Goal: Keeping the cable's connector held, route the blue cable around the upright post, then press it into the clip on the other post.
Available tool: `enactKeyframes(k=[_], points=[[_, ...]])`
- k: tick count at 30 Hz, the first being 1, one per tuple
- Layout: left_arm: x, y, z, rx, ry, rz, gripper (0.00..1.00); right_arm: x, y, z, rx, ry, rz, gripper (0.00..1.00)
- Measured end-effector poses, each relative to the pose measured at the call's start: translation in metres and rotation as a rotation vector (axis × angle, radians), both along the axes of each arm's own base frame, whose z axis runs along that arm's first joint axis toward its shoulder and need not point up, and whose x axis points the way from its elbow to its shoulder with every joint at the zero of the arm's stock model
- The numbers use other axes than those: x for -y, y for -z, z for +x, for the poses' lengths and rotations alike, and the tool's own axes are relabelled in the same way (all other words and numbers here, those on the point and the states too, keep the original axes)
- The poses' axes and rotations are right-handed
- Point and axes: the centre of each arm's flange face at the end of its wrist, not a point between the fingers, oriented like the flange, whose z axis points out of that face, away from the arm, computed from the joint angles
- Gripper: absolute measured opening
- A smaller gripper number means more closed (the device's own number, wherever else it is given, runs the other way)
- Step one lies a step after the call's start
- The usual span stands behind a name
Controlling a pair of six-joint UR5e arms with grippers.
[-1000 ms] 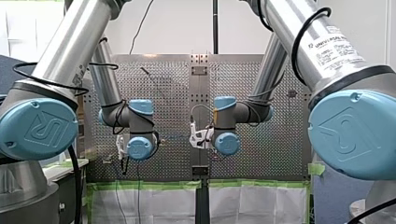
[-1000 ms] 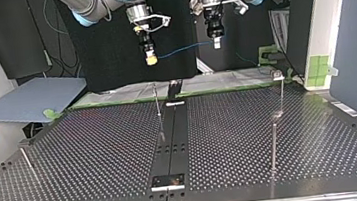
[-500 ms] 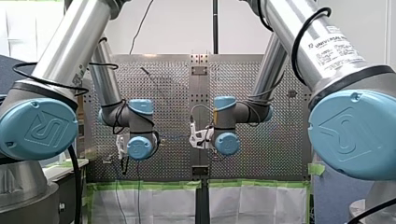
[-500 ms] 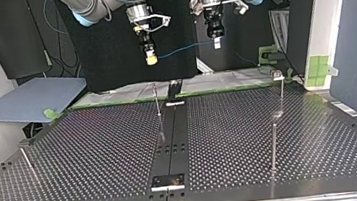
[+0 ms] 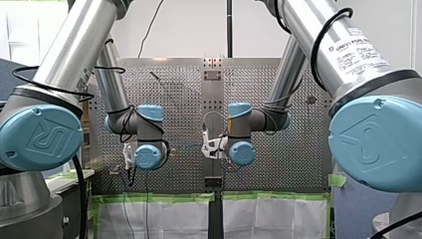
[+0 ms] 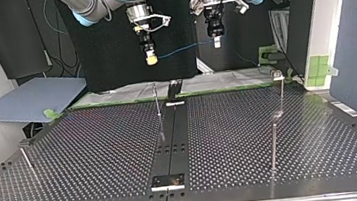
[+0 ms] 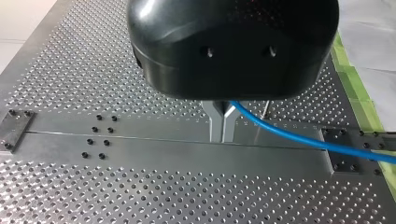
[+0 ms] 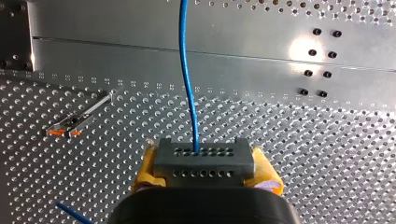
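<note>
My right gripper [image 8: 204,176] clamps the grey connector [image 8: 203,155]; my left gripper [image 7: 223,138] pinches the blue cable [image 7: 299,138], stretched between them well above the table [image 6: 96,149]. It is better to descend slowly toward the upright post [image 6: 157,101], keeping the cable lightly taut.

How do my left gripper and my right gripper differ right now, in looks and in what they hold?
My left gripper has bare metal fingers, while my right gripper has yellow pads. My left gripper pinches the blue cable itself partway along, whereas my right gripper clamps the grey connector at the cable's end. Both are shut, hang above the perforated table, and are joined by the same cable.
</note>
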Motion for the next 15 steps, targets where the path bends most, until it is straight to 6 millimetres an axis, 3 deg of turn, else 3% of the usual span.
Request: enactKeyframes(k=[8,15], points=[[0.0,0.0,0.0,0.0,0.0,0.0,0.0,-0.005,0.006,0.005,-0.025,0.0,0.006,0.0],[0.0,0.0,0.0,0.0,0.0,0.0,0.0,-0.023,0.045,0.0,-0.134,0.035,0.082,0.0]])
